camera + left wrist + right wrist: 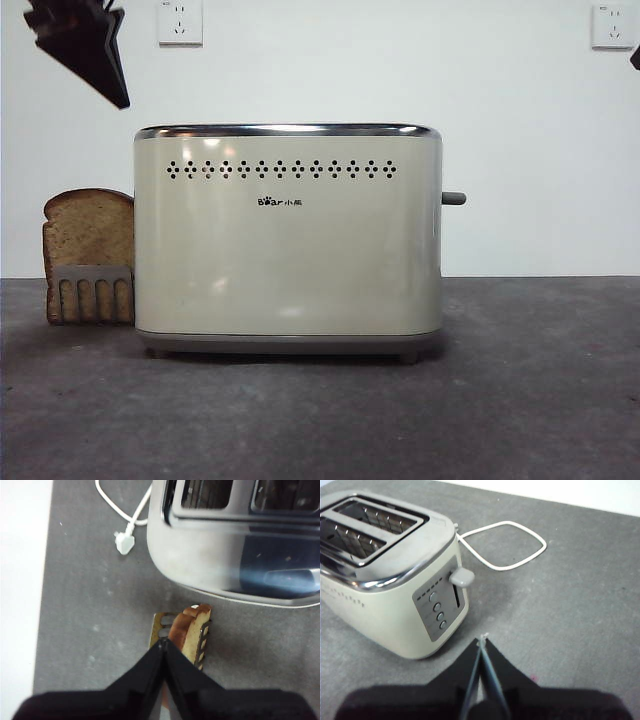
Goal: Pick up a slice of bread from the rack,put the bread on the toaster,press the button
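Observation:
The cream toaster [288,240] stands in the middle of the table; its grey lever button [454,198] sticks out of its right end and shows in the right wrist view [462,576]. A slice of bread [88,232] stands upright in the small grey rack [92,292] left of the toaster. In the left wrist view the slice of bread [187,630] and rack [161,624] lie just past my left gripper [163,643], which is shut and empty above them. It shows at the front view's top left [85,45]. My right gripper [482,641] is shut and empty.
A white power cord with its plug [124,542] lies on the grey table behind the toaster; its loop shows in the right wrist view [507,545]. Two wall sockets [180,22] sit on the white wall. The toaster's two slots [367,525] are empty.

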Controlling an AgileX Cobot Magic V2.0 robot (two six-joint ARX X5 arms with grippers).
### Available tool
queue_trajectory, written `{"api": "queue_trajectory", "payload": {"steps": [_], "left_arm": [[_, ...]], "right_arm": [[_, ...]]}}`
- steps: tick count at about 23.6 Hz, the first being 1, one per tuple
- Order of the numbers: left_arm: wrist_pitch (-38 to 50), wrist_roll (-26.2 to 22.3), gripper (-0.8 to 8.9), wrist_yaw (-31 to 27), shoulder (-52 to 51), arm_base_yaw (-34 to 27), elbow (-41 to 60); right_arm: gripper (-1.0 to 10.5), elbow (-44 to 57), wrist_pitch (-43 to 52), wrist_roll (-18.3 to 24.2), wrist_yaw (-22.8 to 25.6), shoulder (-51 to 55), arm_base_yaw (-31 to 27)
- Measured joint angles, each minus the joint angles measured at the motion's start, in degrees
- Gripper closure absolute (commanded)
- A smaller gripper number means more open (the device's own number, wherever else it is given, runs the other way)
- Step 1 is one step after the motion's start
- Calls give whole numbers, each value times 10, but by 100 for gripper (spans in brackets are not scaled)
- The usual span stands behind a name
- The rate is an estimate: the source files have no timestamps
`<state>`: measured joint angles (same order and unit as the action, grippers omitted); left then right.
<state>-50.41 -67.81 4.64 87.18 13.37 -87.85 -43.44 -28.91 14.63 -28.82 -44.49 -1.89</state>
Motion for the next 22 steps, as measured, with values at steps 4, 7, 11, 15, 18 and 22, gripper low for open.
{"api": "queue_trajectory", "payload": {"steps": [4, 7, 11, 15, 18, 22], "left_arm": [[-1, 3, 813, -2, 13, -7, 0], [8, 6, 527, -3, 13, -17, 0], [8, 24, 498, -5, 17, -20, 0], [7, 31, 374, -9, 56, -20, 0], [7, 36, 377, -33, 86, -22, 0], [9, 39, 355, -35, 114, -38, 0]], "right_arm": [[954, 0, -11, 2, -1, 0, 0], [954, 0, -16, 2, -13, 0, 0], [954, 0, -17, 2, -41, 0, 0], [954, 0, -20, 2, -45, 0, 0], [954, 0, -39, 2, -45, 0, 0], [954, 0, -52, 2, -45, 0, 0]]}}
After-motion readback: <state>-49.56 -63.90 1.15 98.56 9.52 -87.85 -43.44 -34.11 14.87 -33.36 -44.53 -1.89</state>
